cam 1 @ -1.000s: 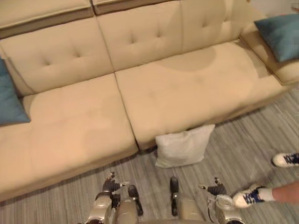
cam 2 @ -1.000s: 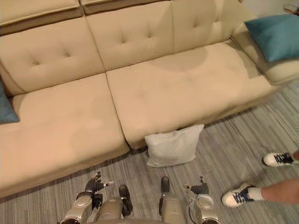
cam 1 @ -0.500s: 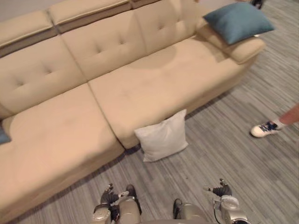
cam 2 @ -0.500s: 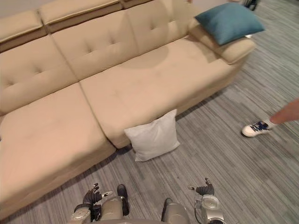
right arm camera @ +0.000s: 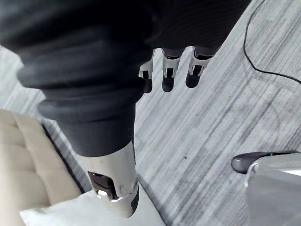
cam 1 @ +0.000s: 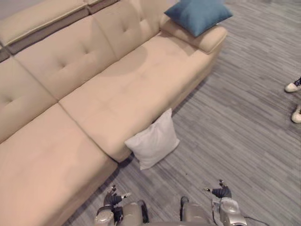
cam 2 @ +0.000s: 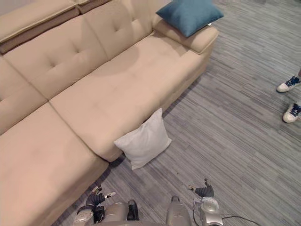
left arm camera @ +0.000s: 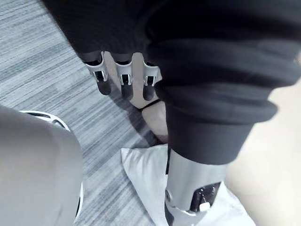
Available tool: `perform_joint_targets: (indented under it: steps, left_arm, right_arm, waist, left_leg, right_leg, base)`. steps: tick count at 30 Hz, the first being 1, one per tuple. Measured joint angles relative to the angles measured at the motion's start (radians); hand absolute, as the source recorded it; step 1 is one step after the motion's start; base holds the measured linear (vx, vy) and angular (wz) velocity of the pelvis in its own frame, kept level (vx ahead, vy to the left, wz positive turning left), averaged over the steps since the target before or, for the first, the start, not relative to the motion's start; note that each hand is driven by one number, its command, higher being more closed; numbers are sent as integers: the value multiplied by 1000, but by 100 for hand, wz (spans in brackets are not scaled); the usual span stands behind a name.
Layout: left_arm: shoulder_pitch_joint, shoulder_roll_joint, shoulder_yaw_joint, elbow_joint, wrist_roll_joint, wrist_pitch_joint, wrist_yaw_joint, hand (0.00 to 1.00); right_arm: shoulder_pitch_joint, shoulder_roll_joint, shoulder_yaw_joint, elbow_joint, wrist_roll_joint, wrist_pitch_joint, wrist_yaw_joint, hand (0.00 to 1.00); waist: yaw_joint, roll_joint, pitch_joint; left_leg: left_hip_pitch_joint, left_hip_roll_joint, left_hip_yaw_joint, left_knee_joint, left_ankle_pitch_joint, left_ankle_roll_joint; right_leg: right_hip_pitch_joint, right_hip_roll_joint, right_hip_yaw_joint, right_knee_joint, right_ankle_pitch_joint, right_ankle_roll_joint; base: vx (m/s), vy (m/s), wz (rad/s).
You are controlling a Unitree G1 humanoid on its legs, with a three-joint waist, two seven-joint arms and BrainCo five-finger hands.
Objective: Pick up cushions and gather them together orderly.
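Note:
A white cushion [cam 1: 153, 140] leans on its edge against the front of the beige sofa [cam 1: 108, 89], standing on the grey floor. It also shows past my left hand as the white cushion [left arm camera: 146, 181] and past my right as the white cushion [right arm camera: 89, 212]. A blue cushion [cam 1: 197, 14] lies on the sofa's far armrest. My left hand [cam 1: 113, 200] and right hand [cam 1: 220, 193] hang low at the bottom, well short of the white cushion. Both hold nothing, with straight fingers [left arm camera: 123, 81] and fingers [right arm camera: 169, 73].
A person's white shoes [cam 1: 295, 101] stand on the floor at the far right. Grey striped floor [cam 1: 244, 127] spreads open between me, the sofa and the shoes. The sofa's long seat runs off to the left.
The camera has swung right: the sofa and both cushions have slid left in view. The person's feet now stand further off at the right edge. My hands stay low.

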Motion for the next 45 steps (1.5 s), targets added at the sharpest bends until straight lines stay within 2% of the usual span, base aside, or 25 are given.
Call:
perform_joint_targets:
  steps: [1,2,3,5,7,9,10,11,14,15,16,18,20,23,24,25,26,27,29,30,31,32,35,40,45]
  left_arm:
    - [5,2,0,-2,0,1,0,0]
    - [7,3,0,-2,-2,2,1,0]
    - [10,4,4,-8,-4,1,4,0]
    - [9,9,6,-11,-6,2,4,0]
    - [-9,9,5,0,-6,2,4,0]
    - [-20,8,5,15,-6,3,5,0]
    - [-24,7,8,37,-7,2,6,0]
    - [-34,-8,7,45,-7,3,4,0]
    - [-48,-30,8,45,-7,-5,7,0]
    - [-58,-36,8,49,-7,-8,8,0]
    - [-46,-26,13,49,-9,-9,11,0]
    - [-62,-26,19,48,-14,-7,21,0]
    - [-76,-34,15,44,-15,-6,21,0]
    - [-77,-27,4,42,-15,-8,20,0]
    - [-76,-23,0,42,-15,-7,21,0]
    - [-74,-18,-6,42,-15,-6,21,0]
    - [-75,-1,-5,43,-15,2,23,0]
    - [-82,24,-3,41,-15,3,25,0]
    - [-86,40,-1,47,-14,4,25,0]
    - [-88,58,0,46,-13,2,26,0]
    - [-88,64,1,46,-13,2,26,0]
    - [-92,60,10,49,-13,3,26,0]
    - [-80,31,11,48,-13,3,24,0]
    - [-80,25,10,46,-7,3,23,0]
    - [-101,58,8,44,-5,1,24,0]
  right_arm:
    - [16,10,3,-7,0,-1,0,0]
    - [39,23,13,-11,-1,1,1,0]
    - [51,36,15,-16,1,4,2,0]
    - [41,29,34,-23,0,4,4,0]
    - [28,10,39,-16,0,4,9,0]
    - [24,-6,39,-16,0,4,18,0]
    - [25,-28,37,-6,0,4,18,0]
    - [-2,-43,33,7,0,5,18,0]
    - [-16,-69,29,6,0,3,18,0]
    - [-12,-68,28,5,-1,2,19,0]
    - [-2,-55,31,0,0,-2,18,0]
    - [-37,-43,24,10,0,-4,17,0]
    - [-40,-29,-5,11,2,0,15,0]
    - [-48,-33,-33,13,4,-1,-2,0]
    - [-54,-36,-45,12,6,-2,-6,0]
    - [-55,-48,-54,12,12,-3,-8,0]
    - [-56,-36,-62,24,24,0,-6,0]
    - [-56,-24,-61,27,24,-1,-4,0]
    - [-57,-23,-61,27,24,-1,-4,0]
    - [-53,-21,-61,28,24,3,-5,0]
    - [-51,-21,-61,28,24,4,-6,0]
    - [-54,-34,-64,29,23,3,-7,0]
    - [-74,-40,-64,44,22,4,-7,0]
    - [-79,-52,-64,50,19,6,-11,0]
    - [-91,-51,-49,49,-1,6,-12,0]
  waist:
    - [-1,-4,5]
    - [0,-2,9]
    - [0,-9,8]
    - [-2,-15,9]
    - [-7,-6,14]
    - [-19,-1,18]
    - [-40,20,22]
    - [-30,52,29]
    - [-37,43,29]
    - [-44,39,26]
    - [-34,35,-6]
    - [-21,42,-4]
    - [-31,19,10]
    - [-28,-29,17]
    - [-31,-24,14]
    - [-32,-6,8]
    - [-15,-23,6]
    - [-16,-8,11]
    - [-17,-13,9]
    - [-23,-14,8]
    - [-28,-30,2]
    - [-33,-12,4]
    - [-29,4,5]
    - [-40,4,6]
    - [-28,-18,36]
  left_leg:
    - [23,-1,0,10,-15,6]
    - [50,-1,-4,17,-44,17]
    - [77,-2,-8,20,-68,14]
    - [101,-1,-27,19,-85,12]
    - [132,8,-61,-17,-89,2]
    - [172,14,-108,-52,-86,-14]
    - [206,28,-174,-77,-84,-38]
    - [209,54,-227,-83,-48,-66]
    - [226,44,-347,-63,104,-114]
    - [216,59,-359,-22,137,-123]
    - [160,78,-353,62,167,-133]
    - [98,146,-297,160,161,-139]
    - [67,154,-212,170,87,-177]
    - [-45,74,-66,89,50,-157]
    - [-67,60,-12,-1,76,-142]
    - [-76,56,38,-105,159,-105]
    - [-54,47,58,-137,168,-83]
    - [-35,50,39,-162,168,-81]
    - [-20,52,27,-177,168,-81]
    - [-2,39,14,-193,168,-82]
    - [5,24,13,-200,167,-84]
    - [26,23,6,-221,165,-88]
    - [73,28,35,-261,167,-91]
    - [124,18,60,-285,167,-91]
    - [107,-6,93,-230,147,-94]
  right_leg:
    - [-33,-12,-15,92,14,22]
    - [-63,-33,-43,186,16,18]
    - [-89,-56,-91,231,-18,-24]
    - [-138,-77,-164,207,-73,-36]
    - [-196,-59,-176,66,-67,-48]
    - [-203,-25,-137,-123,11,-61]
    - [-181,2,-109,-184,133,-76]
    - [-179,10,-134,-139,126,-87]
    - [-204,-28,-154,82,59,-110]
    - [-208,-21,-179,93,26,-104]
    - [-143,-12,-188,-48,-7,-131]
    - [-92,23,-237,-122,-9,-150]
    - [10,15,-260,-205,-3,-158]
    - [110,-51,-315,-274,7,-142]
    - [117,-55,-333,-276,11,-136]
    - [122,-47,-354,-270,10,-133]
    - [118,-50,-355,-227,5,-123]
    - [92,-27,-317,-228,-41,-80]
    - [91,5,-295,-305,-36,-86]
    - [95,25,-277,-419,32,-110]
    - [99,23,-274,-454,101,-126]
    - [120,22,-272,-458,110,-127]
    - [127,37,-240,-457,106,-125]
    - [126,37,-205,-428,105,-124]
    - [80,10,-162,-365,96,-110]
  base:
    - [200,62,7]
    - [261,21,14]
    - [287,6,11]
    - [379,-59,24]
    - [448,-128,57]
    - [468,-200,78]
    - [642,-244,76]
    - [503,-220,65]
    - [439,-262,68]
    - [420,-279,70]
    - [424,-236,37]
    - [447,-189,26]
    - [349,-111,72]
    - [270,11,85]
    - [155,72,64]
    - [154,105,44]
    - [210,115,44]
    - [205,87,31]
    - [170,2,30]
    - [174,-33,36]
    - [224,-34,37]
    - [177,-7,5]
    - [122,-21,-32]
    - [24,5,-34]
    - [-132,61,-21]
